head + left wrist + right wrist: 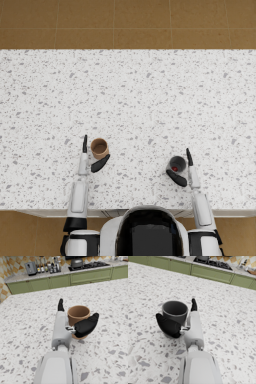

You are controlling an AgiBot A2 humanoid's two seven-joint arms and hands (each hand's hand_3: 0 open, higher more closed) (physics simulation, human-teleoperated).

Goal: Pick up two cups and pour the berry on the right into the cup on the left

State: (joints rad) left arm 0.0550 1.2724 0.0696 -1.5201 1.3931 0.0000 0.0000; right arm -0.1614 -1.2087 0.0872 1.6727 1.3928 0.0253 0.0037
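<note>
Speckled white terrazzo counter (150,100), near edge: one brown cup (99,148), upright, toward the left, and one dark grey cup (177,163), upright, toward the right, holding a red berry (174,169); the two cups stand well apart. Left hand (92,159) cradles the brown cup, thumb curled across its near side and fingers (60,304) straight along its outer side; right hand (183,170) cradles the grey cup likewise. Beyond the counter: green cabinets (62,281), a stove with pot (76,262), bottles (47,267), brown tiled floor (125,22).
</note>
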